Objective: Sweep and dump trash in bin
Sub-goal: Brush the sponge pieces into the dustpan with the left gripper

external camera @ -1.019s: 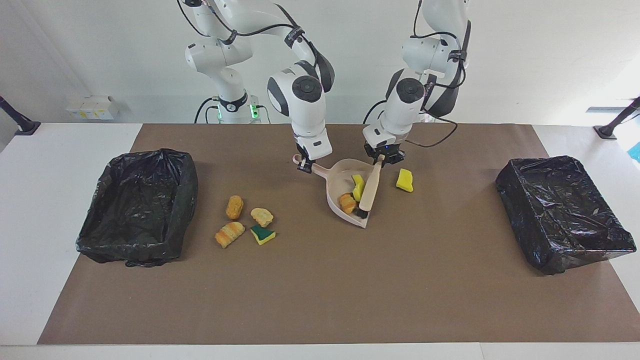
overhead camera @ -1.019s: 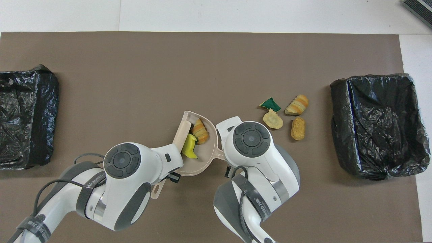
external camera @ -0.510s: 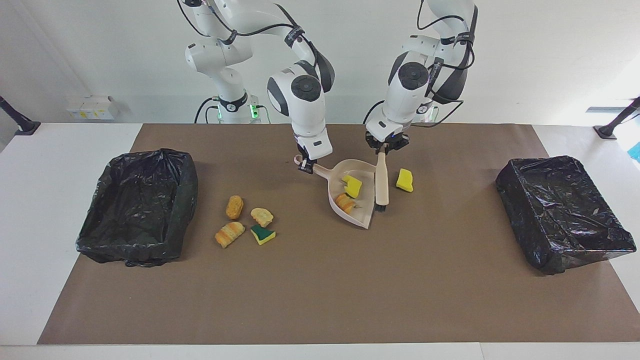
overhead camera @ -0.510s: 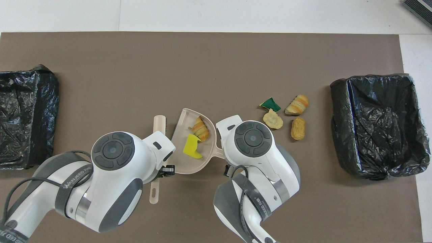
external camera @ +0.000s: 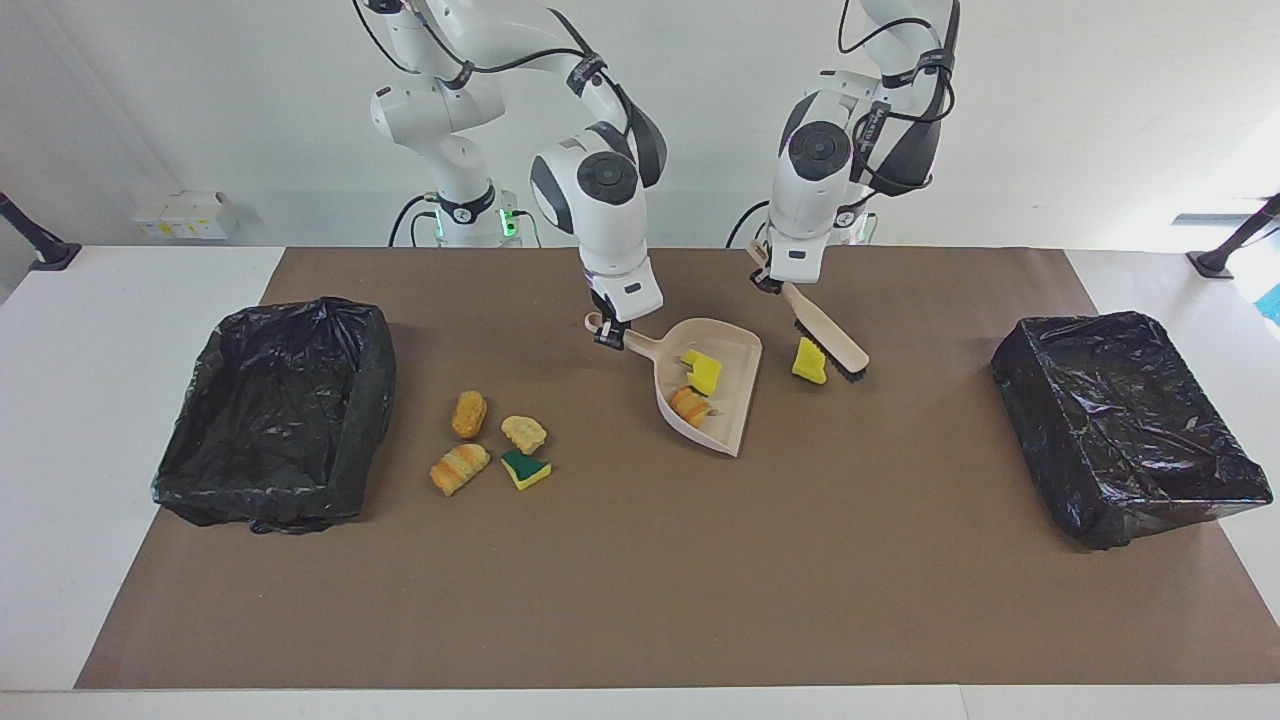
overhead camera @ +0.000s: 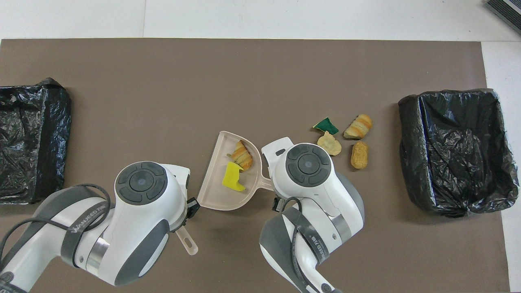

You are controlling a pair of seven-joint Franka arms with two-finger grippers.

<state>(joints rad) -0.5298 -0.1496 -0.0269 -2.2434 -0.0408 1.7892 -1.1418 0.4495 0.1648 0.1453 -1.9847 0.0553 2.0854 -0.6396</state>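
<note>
Left gripper (external camera: 772, 283): clamps the brush (external camera: 828, 340), upper centre; yellow sponge (external camera: 809, 361) beside the bristles, hidden overhead.
Right gripper (external camera: 606, 333): pinches the dustpan (external camera: 738, 400) handle.

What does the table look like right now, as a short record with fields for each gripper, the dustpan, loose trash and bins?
left gripper: holds brush by its handle, bristles beside yellow sponge
right gripper: holds dustpan by its handle
in dustpan: sponge piece, bread piece
loose trash: four scraps toward the right arm's end, plus yellow sponge
bins: right-end bin, left-end bin
</note>
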